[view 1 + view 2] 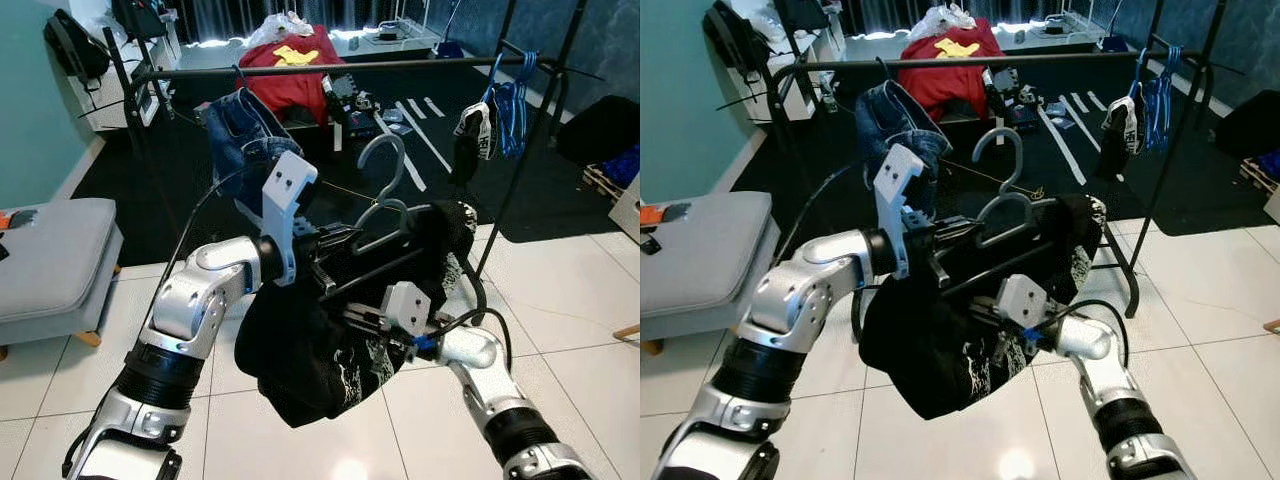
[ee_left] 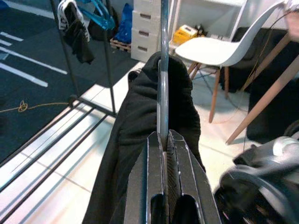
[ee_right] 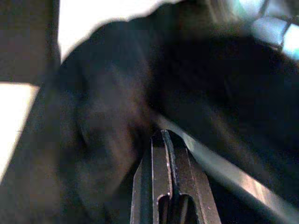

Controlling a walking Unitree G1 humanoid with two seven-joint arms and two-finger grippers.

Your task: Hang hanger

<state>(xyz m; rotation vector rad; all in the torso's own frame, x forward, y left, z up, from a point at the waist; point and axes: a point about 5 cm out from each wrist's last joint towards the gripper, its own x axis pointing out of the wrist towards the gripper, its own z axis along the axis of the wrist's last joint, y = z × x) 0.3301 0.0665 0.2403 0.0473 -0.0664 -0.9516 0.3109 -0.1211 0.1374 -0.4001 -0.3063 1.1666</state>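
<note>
A grey metal hanger with a curved hook is held in front of the robot, draped with a black garment with white print that sags below it. The hook stands upright, below and short of the long black horizontal clothes rail, which it does not touch. The left gripper is closed on the hanger's shoulder wire; in the left wrist view the two black fingers are seen pressed together with the thin wire pinched between them. The right gripper is seen with its fingers brought together against a pale bar under dark cloth, so it is judged to be shut beside the hanger's lower part, though the blur leaves this less certain.

On the rail, blue denim jeans hang to the robot's left, and a bunch of blue hangers with a black-and-white cloth hangs at the far right end. A grey cushioned bench stands to the left on the white tiled floor.

The carrying step is judged to be in hand. The next move is likely to call for the hanger to be raised and carried forward until the hook clears the rail between the jeans and the blue hangers, then lowered onto it.
</note>
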